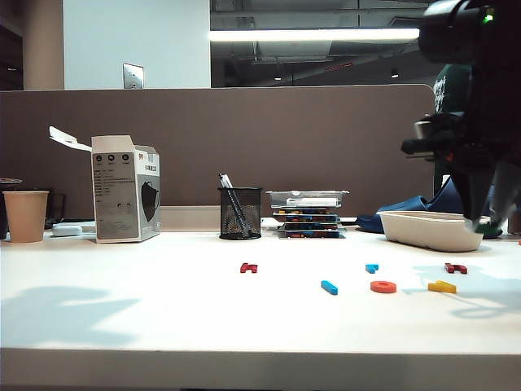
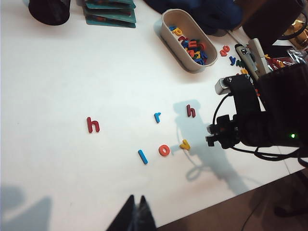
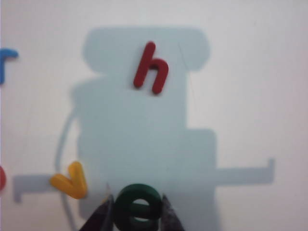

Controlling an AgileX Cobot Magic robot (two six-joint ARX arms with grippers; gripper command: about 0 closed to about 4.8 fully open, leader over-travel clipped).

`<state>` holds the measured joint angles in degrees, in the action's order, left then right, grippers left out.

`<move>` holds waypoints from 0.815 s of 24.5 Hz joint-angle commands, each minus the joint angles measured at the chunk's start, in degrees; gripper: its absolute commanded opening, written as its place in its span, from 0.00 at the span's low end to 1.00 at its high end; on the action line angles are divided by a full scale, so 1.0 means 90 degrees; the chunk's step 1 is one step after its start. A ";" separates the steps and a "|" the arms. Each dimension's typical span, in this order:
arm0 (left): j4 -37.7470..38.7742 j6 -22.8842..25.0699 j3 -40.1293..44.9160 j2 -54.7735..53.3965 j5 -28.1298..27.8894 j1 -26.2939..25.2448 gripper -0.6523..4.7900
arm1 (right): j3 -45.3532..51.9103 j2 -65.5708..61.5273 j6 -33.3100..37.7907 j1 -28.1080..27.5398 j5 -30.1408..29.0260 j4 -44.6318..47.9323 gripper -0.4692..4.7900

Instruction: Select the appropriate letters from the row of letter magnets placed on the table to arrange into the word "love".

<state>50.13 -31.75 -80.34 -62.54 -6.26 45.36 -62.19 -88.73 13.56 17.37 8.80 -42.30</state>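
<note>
Risk sits with the green e, pinched between the right gripper's two fingertips above the table. The hold looks to be on the letter's edges alone, so a small slip could tilt or drop it short of its place. The shadow cast over the spot will not help the aim. A descent too close to the yellow v could knock that letter askew and spoil the row already laid: blue l, orange o and v side by side near the front edge. Releasing too far out would leave a gap in the word; releasing with the e turned would leave it unreadable.

Right arm hangs high at the right of the exterior view, wrist angled down toward the letters, gripper just beyond the v. A red h lies farther back beneath it, apart from the row.

Left gripper is parked well back over the near part of the table, fingers pressed together, holding nothing. The second red h and blue r lie unused behind the word.
</note>
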 commanded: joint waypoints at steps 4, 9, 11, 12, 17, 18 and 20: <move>-0.0056 0.0024 -0.0019 0.0015 -0.0017 0.0007 0.11 | 0.0780 0.0046 -0.0012 0.0010 0.0019 0.0933 0.29; -0.0056 0.0024 -0.0019 0.0017 -0.0019 0.0007 0.11 | 0.1088 -0.0029 -0.0015 0.0005 0.0039 0.1345 0.29; -0.0056 0.0024 -0.0019 0.0017 -0.0019 0.0007 0.11 | 0.1112 -0.0221 -0.0012 0.0002 0.0092 0.1450 0.29; -0.0056 0.0024 -0.0019 0.0017 -0.0019 0.0007 0.11 | 0.1112 -0.0272 -0.0015 0.0000 0.0087 0.1498 0.29; -0.0056 0.0024 -0.0019 0.0017 -0.0019 0.0007 0.11 | 0.1112 -0.0389 -0.0019 0.0002 0.0376 0.1542 0.29; -0.0056 0.0024 -0.0019 0.0017 -0.0019 0.0007 0.11 | 0.1110 -0.0386 -0.0017 0.0002 0.0454 0.1511 0.29; -0.0056 0.0024 -0.0019 0.0017 -0.0019 0.0007 0.11 | 0.1110 -0.0384 -0.0012 0.0002 0.0583 0.1462 0.29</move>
<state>50.13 -31.77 -80.34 -62.54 -6.26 45.36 -52.27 -92.27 13.54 17.34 12.51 -28.58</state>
